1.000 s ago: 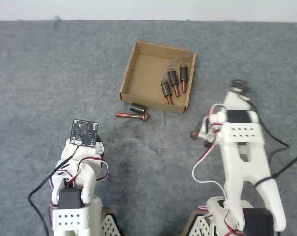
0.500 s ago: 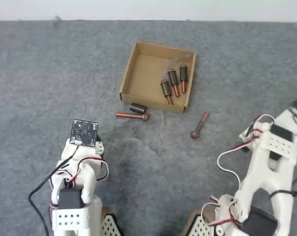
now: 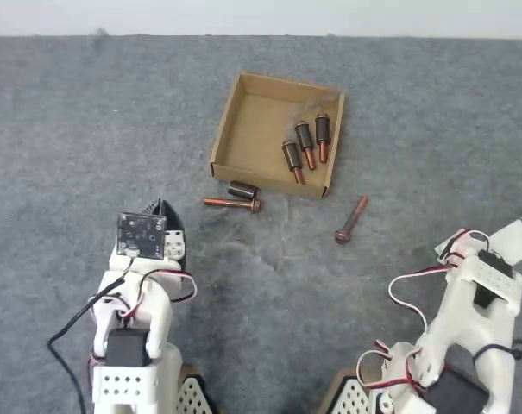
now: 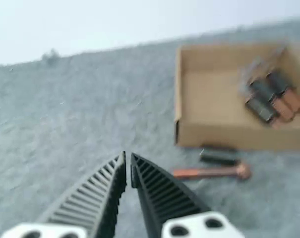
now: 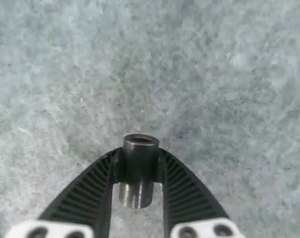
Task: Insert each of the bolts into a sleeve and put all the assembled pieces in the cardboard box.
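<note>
The cardboard box point(image 3: 254, 129) holds three bolt-in-sleeve pieces point(image 3: 305, 147) along its right side. Just in front of the box lie a loose black sleeve point(image 3: 242, 191) and a copper bolt point(image 3: 232, 203). A second bolt point(image 3: 351, 218) lies to the right of them. My left gripper point(image 4: 128, 157) is shut and empty, pointing toward the sleeve point(image 4: 218, 157), the bolt point(image 4: 211, 172) and the box point(image 4: 224, 134). In the high view its tip point(image 3: 162, 210) is left of the bolt. My right gripper point(image 5: 139, 159) is shut on a dark sleeve point(image 5: 138, 171), held over bare carpet at the table's right side.
Grey carpet covers the whole table. The right arm point(image 3: 479, 289) stands near the right edge, well away from the box. Open carpet lies between the two arms and left of the box.
The right arm swung away to the right from above the second bolt, uncovering it on the carpet. The left arm rose a little in the last half second.
</note>
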{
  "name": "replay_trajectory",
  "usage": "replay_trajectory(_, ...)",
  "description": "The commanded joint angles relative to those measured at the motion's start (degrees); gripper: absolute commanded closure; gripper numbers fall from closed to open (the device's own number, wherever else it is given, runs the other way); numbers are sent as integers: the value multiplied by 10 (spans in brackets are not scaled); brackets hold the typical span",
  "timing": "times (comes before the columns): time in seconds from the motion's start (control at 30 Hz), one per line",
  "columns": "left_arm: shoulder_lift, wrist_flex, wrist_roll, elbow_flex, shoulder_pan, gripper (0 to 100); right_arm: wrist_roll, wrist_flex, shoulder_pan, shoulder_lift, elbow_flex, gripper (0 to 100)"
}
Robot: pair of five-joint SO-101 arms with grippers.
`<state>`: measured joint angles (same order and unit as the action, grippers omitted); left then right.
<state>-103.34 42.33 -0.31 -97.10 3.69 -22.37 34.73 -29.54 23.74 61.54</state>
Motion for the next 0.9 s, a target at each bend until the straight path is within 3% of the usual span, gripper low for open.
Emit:
replay_trajectory(0.0,-4,-26,28,28,-36,988,6,-11,-7,34,-4,991)
replay_trajectory(0.23,40,-25,30,95,-117,988,5,-11,15,34,-4,991)
replay_trajectory(0.6,415,-28,99,343,-137,988,6,-15,25,29,-4,991)
replay_trajectory(0.87,606,-28,138,487,-245,988,6,-15,25,29,-4,991)
